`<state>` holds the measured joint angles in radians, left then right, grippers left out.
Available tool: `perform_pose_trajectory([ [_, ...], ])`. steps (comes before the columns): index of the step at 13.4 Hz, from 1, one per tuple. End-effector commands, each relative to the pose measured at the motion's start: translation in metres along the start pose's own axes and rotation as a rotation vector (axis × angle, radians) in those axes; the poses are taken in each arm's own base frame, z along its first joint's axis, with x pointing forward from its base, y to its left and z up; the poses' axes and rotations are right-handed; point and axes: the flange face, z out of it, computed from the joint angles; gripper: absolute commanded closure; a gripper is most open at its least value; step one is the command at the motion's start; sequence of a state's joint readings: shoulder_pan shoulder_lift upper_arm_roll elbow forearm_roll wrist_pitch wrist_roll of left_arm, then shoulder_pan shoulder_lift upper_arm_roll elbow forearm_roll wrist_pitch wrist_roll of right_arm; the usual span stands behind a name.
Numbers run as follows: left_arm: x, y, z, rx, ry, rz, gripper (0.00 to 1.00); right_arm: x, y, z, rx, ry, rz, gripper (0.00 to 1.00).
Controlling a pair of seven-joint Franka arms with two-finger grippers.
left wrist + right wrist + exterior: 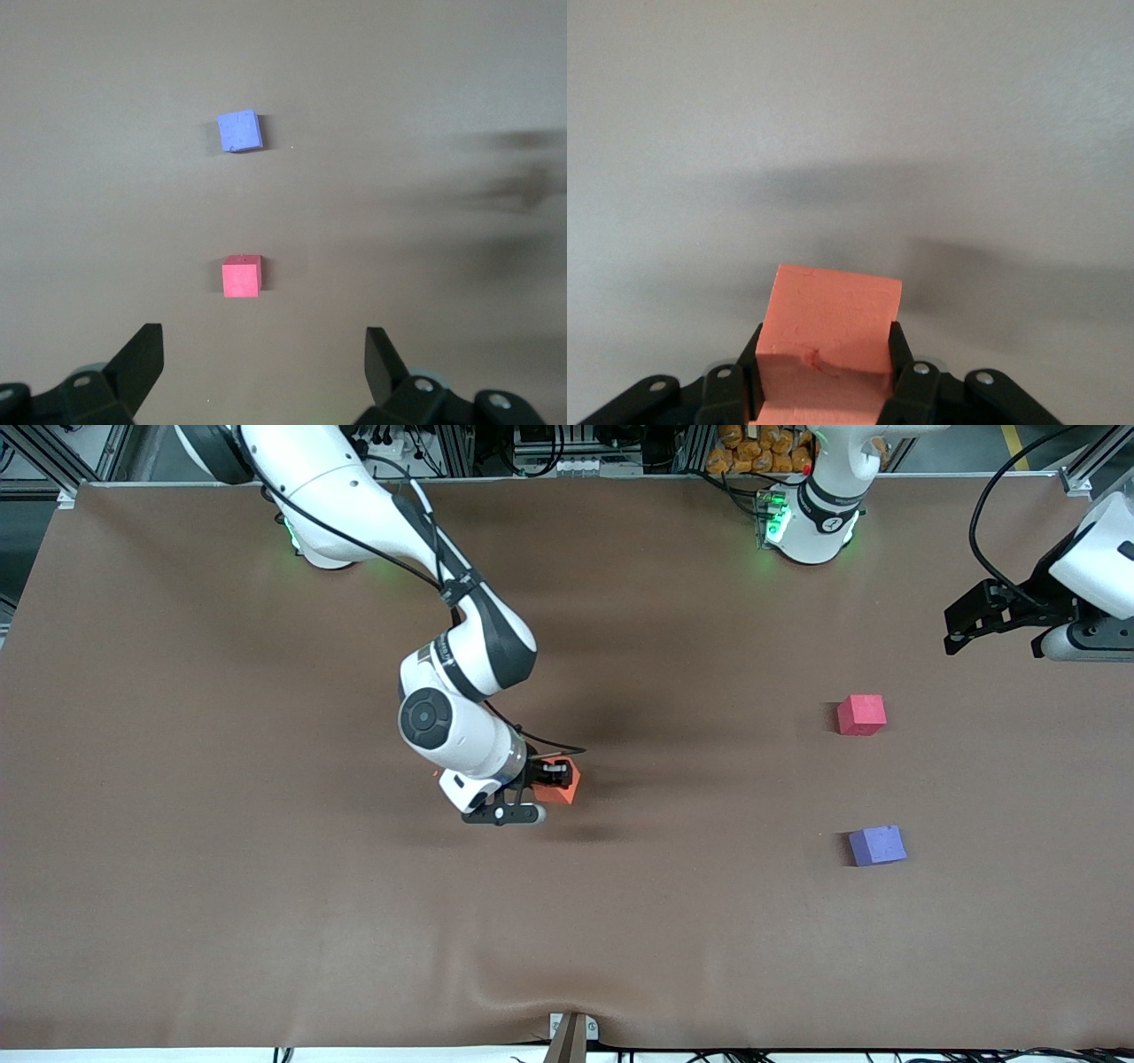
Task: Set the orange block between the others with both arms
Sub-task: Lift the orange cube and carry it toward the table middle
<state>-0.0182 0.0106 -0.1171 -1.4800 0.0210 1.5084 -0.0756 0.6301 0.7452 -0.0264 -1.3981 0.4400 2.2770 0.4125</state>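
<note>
**Orange block carried over mid-table**

The orange block (pixel 567 781) sits clamped in the right gripper (pixel 551 776) above the table's (pixel 177 868) middle, well apart from the red-pink cube (pixel 861 714) and purple-blue cube (pixel 877 845). The left gripper (pixel 979 622) waits with jaws spread wide over its own end. A level carry suits best; bare cloth lies open all round.

R claw (pixel 556 777) clamped, L claw (pixel 955 627) wide
</note>
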Motion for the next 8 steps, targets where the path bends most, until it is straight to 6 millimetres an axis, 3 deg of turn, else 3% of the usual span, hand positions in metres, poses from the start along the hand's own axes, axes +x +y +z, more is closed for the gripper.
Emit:
perform_pose_trajectory([
  [1, -0.002, -0.002, -0.004, 0.009, 0.003, 0.01, 0.0, -0.005, -0.007, 0.008, 0.01, 0.001, 0.071, 0.55],
  [3, -0.002, -0.002, -0.004, 0.007, 0.003, 0.01, 0.0, -0.016, -0.022, 0.027, 0.009, 0.005, 0.046, 0.55],
  [8, -0.001, -0.004, -0.002, 0.009, 0.0, -0.004, 0.0, -0.02, -0.033, 0.06, 0.022, 0.048, 0.025, 0.54],
])
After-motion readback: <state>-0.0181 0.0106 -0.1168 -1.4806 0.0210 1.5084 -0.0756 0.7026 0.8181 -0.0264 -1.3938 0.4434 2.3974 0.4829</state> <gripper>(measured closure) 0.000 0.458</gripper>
